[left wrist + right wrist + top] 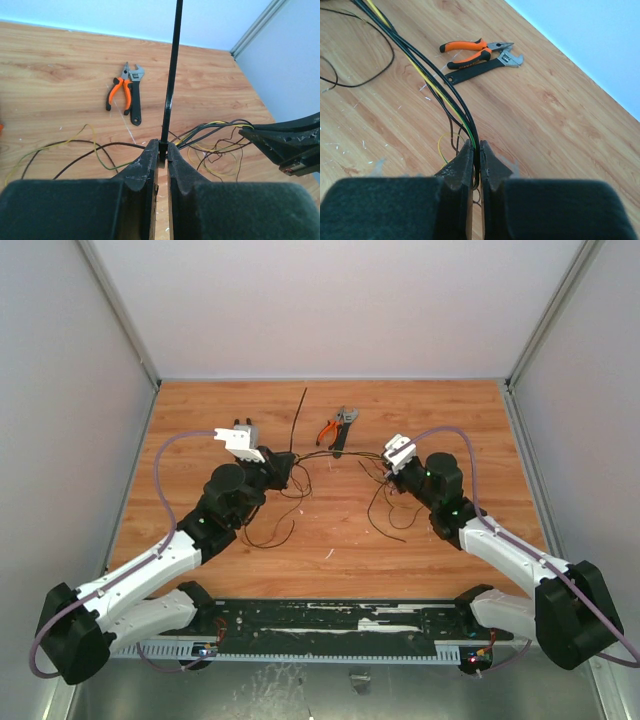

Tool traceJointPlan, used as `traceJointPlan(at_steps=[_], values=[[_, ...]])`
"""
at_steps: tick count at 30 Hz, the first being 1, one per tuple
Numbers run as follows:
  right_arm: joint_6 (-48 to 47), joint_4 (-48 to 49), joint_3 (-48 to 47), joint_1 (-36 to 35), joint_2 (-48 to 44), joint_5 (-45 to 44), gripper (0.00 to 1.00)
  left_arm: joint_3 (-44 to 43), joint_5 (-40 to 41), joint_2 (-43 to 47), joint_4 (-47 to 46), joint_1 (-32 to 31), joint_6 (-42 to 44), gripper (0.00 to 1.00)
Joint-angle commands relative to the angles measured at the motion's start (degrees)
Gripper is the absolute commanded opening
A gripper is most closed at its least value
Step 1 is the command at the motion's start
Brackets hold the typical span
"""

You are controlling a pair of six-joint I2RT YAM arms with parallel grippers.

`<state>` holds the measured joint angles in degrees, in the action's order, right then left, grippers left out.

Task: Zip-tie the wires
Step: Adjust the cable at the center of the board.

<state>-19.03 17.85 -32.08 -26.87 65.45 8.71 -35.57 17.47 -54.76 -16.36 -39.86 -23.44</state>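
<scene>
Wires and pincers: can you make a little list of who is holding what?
left pincer: shut on the zip tie, which sticks straight out
right pincer: shut on the wires
wires: bundle runs between both pincers, loose loops on the table
tools: orange pliers and a wrench, side by side, away from both pincers

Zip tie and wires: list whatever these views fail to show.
- Left wrist: zip tie top cut off by frame edge; lower end hidden inside the left tool.
- Right wrist: wires vanish inside the right tool.
- Top external: whether the zip tie encircles the wires, too small.
</scene>
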Motion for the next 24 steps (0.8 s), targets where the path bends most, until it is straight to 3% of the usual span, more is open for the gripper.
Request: traceJointPlan(at_steps=[1, 18, 24], values=[[2.3, 1.5, 0.7, 1.4, -0.6, -2.5, 0.00, -1.2, 2.2, 1.8, 0.0, 0.8, 1.2, 0.00], [4.9, 0.6, 1.1, 2.7, -0.4, -4.0, 0.00, -1.0, 2.6, 2.5, 0.8, 1.2, 1.2, 0.00], [4.7, 1.7, 1.2, 2.7, -0.7, 2.4, 0.00, -0.8, 2.1, 2.1, 0.2, 1.3, 0.9, 0.00]])
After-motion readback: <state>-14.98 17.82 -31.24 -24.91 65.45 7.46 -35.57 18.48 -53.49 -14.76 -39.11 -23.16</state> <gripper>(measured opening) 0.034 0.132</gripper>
